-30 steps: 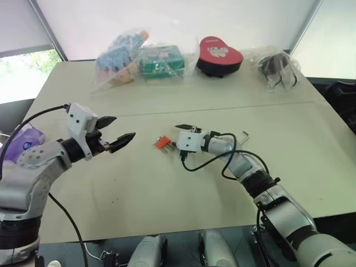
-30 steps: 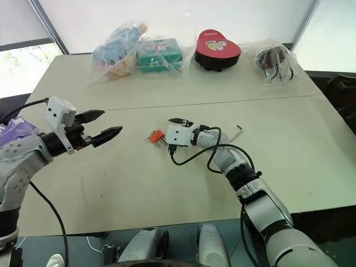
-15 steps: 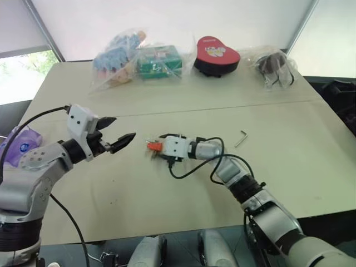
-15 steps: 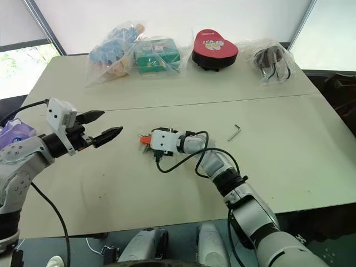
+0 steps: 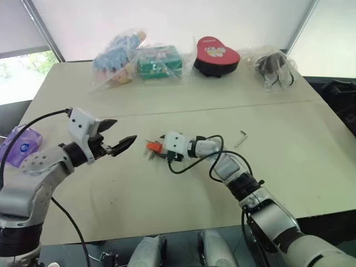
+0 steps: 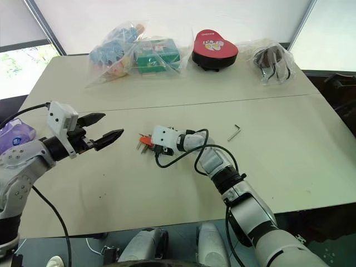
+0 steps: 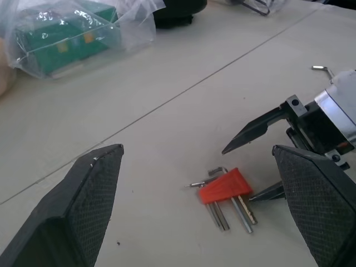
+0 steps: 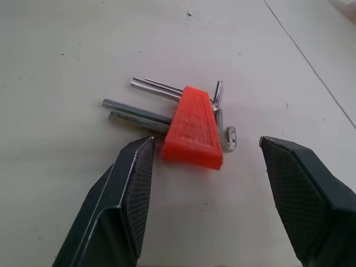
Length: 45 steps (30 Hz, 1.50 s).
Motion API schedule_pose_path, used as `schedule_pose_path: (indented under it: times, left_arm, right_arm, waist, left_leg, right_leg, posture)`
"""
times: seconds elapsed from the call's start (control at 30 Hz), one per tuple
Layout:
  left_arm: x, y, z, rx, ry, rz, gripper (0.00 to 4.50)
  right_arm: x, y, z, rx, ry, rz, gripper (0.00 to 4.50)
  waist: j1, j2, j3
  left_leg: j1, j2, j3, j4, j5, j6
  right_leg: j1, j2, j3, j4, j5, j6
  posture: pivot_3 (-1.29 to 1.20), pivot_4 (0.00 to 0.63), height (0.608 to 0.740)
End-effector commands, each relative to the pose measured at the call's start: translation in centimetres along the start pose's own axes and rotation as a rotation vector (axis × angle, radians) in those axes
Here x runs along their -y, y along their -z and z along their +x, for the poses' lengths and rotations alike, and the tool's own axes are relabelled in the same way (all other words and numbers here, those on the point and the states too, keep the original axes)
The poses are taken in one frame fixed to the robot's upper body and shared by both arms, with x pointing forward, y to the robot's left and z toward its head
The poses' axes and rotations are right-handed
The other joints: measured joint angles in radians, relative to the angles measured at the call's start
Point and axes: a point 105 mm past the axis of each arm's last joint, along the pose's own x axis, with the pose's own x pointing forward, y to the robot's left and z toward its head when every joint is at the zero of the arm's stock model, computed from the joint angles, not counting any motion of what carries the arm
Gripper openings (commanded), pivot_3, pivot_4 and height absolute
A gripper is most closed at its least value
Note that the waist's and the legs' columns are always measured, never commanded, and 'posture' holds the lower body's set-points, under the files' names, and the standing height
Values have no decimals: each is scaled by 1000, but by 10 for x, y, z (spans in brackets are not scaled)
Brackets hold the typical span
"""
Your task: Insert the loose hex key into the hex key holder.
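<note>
The hex key holder (image 8: 193,128), a small orange-red block with several short metal keys sticking out of it, lies flat on the beige table (image 5: 167,194) near the middle. My right gripper (image 5: 159,148) is open just to its right, low over the table, and its fingertips (image 8: 146,146) stand either side of the block's near end without touching it. The loose hex key (image 5: 242,138), a thin bent rod, lies alone further right. My left gripper (image 5: 125,129) hovers open and empty, left of the holder and pointing at it.
Along the table's far edge sit a clear bag of toys (image 5: 117,55), a bagged green box (image 5: 160,61), a red heart-shaped box (image 5: 216,54) and a bag with a black item (image 5: 273,69). A purple pack (image 5: 19,147) lies on the table's left edge.
My right gripper has moved left to the holder and rolled, so its open fingers now flank the block. The left gripper has stayed put, and the head camera has shifted a little.
</note>
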Motion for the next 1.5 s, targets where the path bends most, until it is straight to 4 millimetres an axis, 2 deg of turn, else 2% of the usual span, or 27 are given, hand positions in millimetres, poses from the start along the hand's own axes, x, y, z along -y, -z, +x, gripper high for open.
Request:
schedule_pose_path:
  times: [0.03, 0.27, 0.7, 0.83, 0.87, 0.97, 1.13, 1.2, 1.27, 1.4, 1.5]
  left_arm:
    - [-1, -15, -3, 56, -17, 50, 4479]
    - [-3, -17, -3, 57, -24, 56, 4479]
    - [-4, -17, -4, 54, -40, 63, 4479]
    - [-4, -16, -4, 55, -43, 61, 4500]
    - [-4, -16, -4, 55, -44, 60, 4500]
    - [-3, -16, -3, 57, -39, 49, 4500]
    - [-2, -16, 1, 69, -6, -4, 4500]
    - [8, -23, 7, 80, 73, -36, 4500]
    - [15, -30, 13, 93, 135, -58, 4500]
    - [24, -46, 29, 138, 253, -149, 4500]
    - [32, -57, 36, 155, 358, -207, 4500]
  right_arm:
    - [3, 13, -4, -48, 3, 92, 3113]
    - [-7, 8, 7, -39, -61, 215, 3113]
    - [-17, -7, 20, -17, -118, 236, 3113]
    - [-19, -12, 23, 0, -116, 228, 1237]
    - [-18, -13, 23, 4, -112, 222, 965]
    - [-15, -16, 20, 19, -94, 191, 977]
    - [20, -31, -1, 100, 105, -108, 977]
    - [41, -34, -21, 90, 203, -283, 977]
    - [53, -40, -38, 95, 261, -432, 977]
    - [78, -72, -77, 158, 418, -812, 977]
    - [80, -95, -96, 229, 489, -1024, 977]
  waist:
    - [2, 0, 0]
    - [-4, 0, 0]
    - [-13, 0, -1]
    - [-14, 0, -1]
    - [-14, 0, -1]
    - [-13, 0, -1]
    - [-7, 0, -1]
    - [-1, 0, 0]
    - [5, 0, 0]
    - [8, 0, 0]
    - [0, -1, 0]
  left_leg:
    - [0, 0, 0, 0, 0, 0]
    - [1, 0, 0, 0, 0, 0]
    - [1, 0, 0, -1, 0, 0]
    - [1, 1, 0, -2, 0, 0]
    - [1, 1, 0, -2, 0, 0]
    - [1, 0, 0, -2, 0, 0]
    - [0, 0, 0, -2, 0, 0]
    - [-1, 0, 0, -1, 0, 0]
    - [-2, -1, 0, 0, 0, 0]
    - [-1, -1, 1, 1, 0, 0]
    - [-1, 0, 1, 0, 0, -1]
  right_leg:
    - [0, 0, 0, 0, 0, 0]
    - [0, 0, 0, 0, 0, 0]
    - [-1, 0, 0, 1, 0, 0]
    - [-1, 0, 0, 1, 0, 0]
    - [-1, 0, 0, 1, 0, 0]
    - [-1, 0, 0, 1, 0, 0]
    - [-2, 0, 0, 1, 0, 0]
    - [-1, 0, 0, 1, 0, 0]
    - [-2, -1, 0, 1, 0, 0]
    - [-2, 0, 0, 0, 0, 0]
    - [-3, 0, 0, 1, 0, 0]
  posture:
    - [0, 150, 740]
    - [0, 150, 740]
    - [0, 150, 740]
    - [0, 150, 740]
    - [0, 150, 740]
    - [0, 150, 740]
    - [0, 150, 740]
    - [0, 150, 740]
    - [0, 150, 740]
    - [0, 150, 740]
    - [0, 150, 740]
